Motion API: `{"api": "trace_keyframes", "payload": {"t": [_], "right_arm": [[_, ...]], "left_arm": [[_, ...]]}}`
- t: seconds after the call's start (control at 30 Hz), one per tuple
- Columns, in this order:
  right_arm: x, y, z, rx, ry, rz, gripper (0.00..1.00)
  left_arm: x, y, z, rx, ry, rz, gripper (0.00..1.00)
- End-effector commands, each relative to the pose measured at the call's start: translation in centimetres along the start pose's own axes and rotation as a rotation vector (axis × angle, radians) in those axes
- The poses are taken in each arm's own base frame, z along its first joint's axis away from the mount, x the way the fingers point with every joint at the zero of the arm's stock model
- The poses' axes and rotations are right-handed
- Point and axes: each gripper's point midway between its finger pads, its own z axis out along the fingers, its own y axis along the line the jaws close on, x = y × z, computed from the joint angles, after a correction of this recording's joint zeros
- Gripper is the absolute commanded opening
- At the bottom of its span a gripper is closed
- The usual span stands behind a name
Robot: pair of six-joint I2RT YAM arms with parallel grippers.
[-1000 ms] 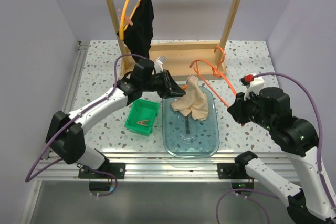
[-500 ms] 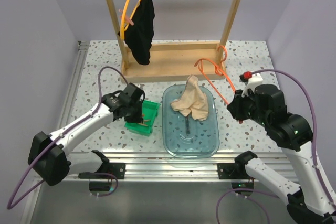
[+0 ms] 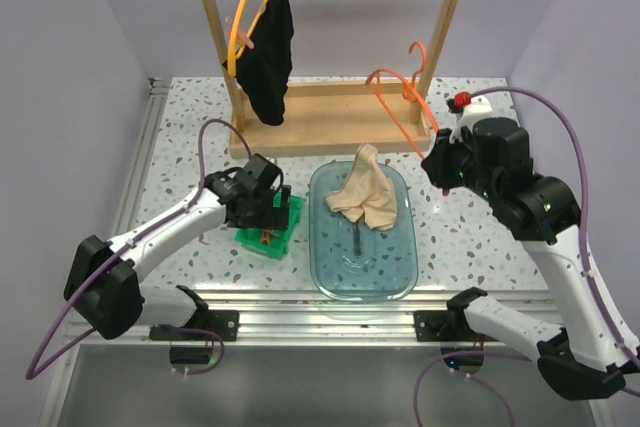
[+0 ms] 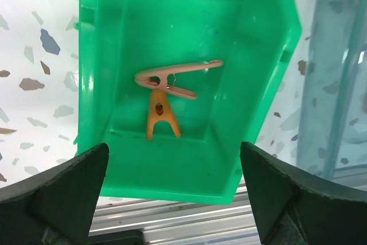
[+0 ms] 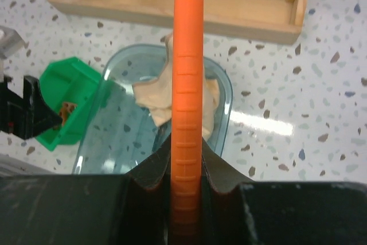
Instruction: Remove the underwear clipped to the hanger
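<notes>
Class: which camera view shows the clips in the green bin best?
The left wrist view: both clips lie large and sharp on the green bin floor, touching. The top external view shows only a small brown speck; the right wrist view, a blurred brown bit.

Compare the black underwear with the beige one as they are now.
The black underwear hangs from the yellow hanger on the wooden rack; the beige underwear lies in the clear tub. The black one hangs drawn out lengthwise; the beige one sits bunched in a heap. Both are limp cloth.
</notes>
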Motion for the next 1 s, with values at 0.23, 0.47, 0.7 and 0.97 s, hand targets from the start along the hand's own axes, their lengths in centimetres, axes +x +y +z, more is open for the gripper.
{"api": "trace_keyframes", "payload": {"t": [0.23, 0.47, 0.7, 0.97], "right_arm": [[-17.1, 2.2, 4.3, 0.043, -0.348, -0.031, 0.0], [-22.9, 2.3, 9.4, 0.059, -0.409, -0.005, 0.0], [-25.3, 0.5, 12.7, 0.042, -0.404, 0.097, 0.0], [-22.8, 0.3, 11.7, 0.026, -0.352, 0.096, 0.05]], "left_arm": [[-5.8, -3.0, -6.4, 0.155, -0.22, -0.089, 1.0], [-5.6, -2.4, -8.4, 0.165, -0.26, -0.127, 1.0], [-4.7, -2.0, -8.1, 0.164, -0.249, -0.133, 1.0], [-5.5, -2.2, -8.3, 0.166, -0.26, -0.108, 1.0]]}}
